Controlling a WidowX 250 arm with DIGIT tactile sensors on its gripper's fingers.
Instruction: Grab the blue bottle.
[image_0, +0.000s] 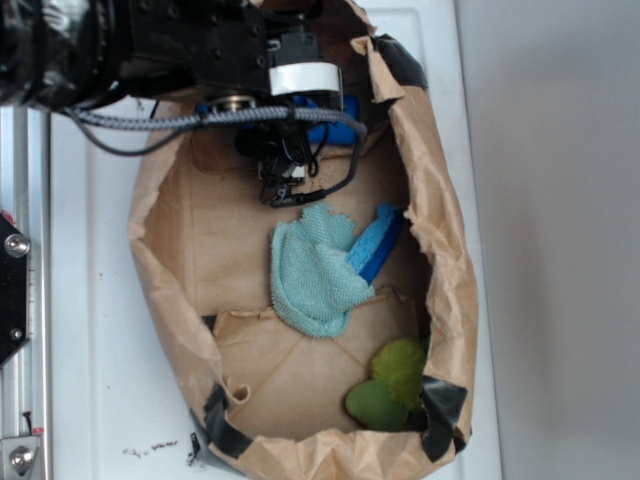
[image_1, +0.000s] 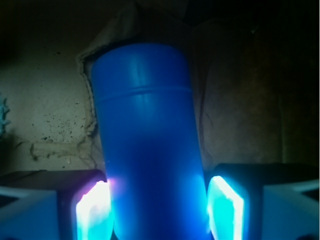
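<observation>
I see the jaws clamped on the blue bottle (image_1: 147, 145), pads (image_1: 92, 212) touching both its sides, inside the paper bag (image_0: 440, 250).

Your exterior view is bright and evenly lit; the white surface (image_0: 100, 300) nearly washes out, and the crumpled brown paper bag (image_0: 440, 250) shades its own interior. Your wrist view is dim and grainy, its corners black. Glowing pads (image_1: 92, 212) of the hand (image_1: 159, 212) throw cyan-violet glare onto the bright blue plastic bottle (image_1: 147, 140).
</observation>
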